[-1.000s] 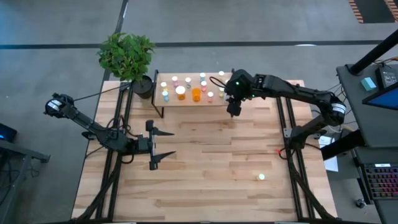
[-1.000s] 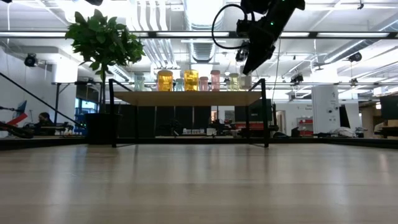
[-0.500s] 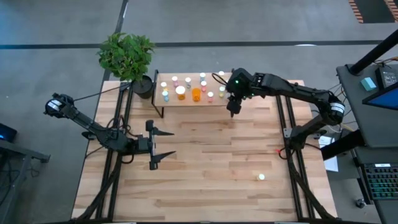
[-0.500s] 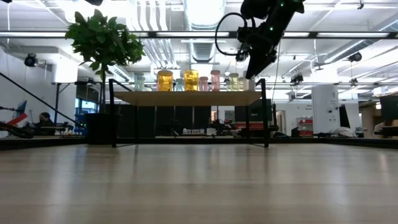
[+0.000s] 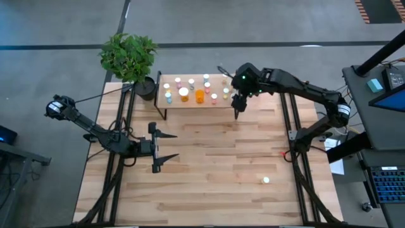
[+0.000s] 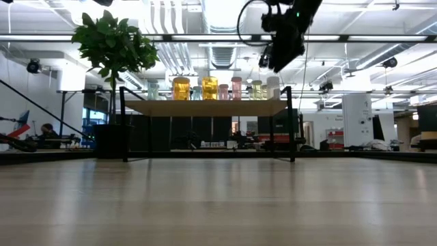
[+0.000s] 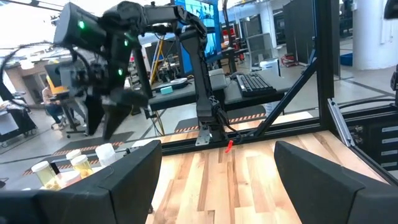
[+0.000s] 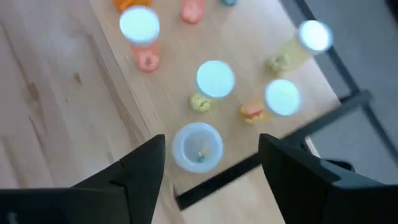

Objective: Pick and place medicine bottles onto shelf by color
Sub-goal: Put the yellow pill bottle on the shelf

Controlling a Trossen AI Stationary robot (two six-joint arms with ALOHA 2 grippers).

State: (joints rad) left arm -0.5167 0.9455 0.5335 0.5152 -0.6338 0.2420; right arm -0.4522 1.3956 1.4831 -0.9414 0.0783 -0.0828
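The shelf (image 5: 218,103) stands at the table's far edge with several medicine bottles (image 5: 183,94) upright on its top; the low view shows them in a row (image 6: 208,88). My right gripper (image 8: 211,142) hangs open above the shelf's right end. A pale-capped bottle (image 8: 197,146) stands on the shelf below and between its fingers, apart from them. One more bottle (image 5: 266,180) stands on the table near the right front. My left gripper (image 5: 166,147) waits open over the table's left middle, pointing level.
A potted plant (image 5: 128,56) stands at the shelf's left end. Black frame rails (image 5: 288,136) run along the table's left and right sides. Bare wood (image 5: 215,158) lies between the shelf and the near edge.
My right gripper has risen from the shelf's right end. The bottle there stays upright on the shelf.
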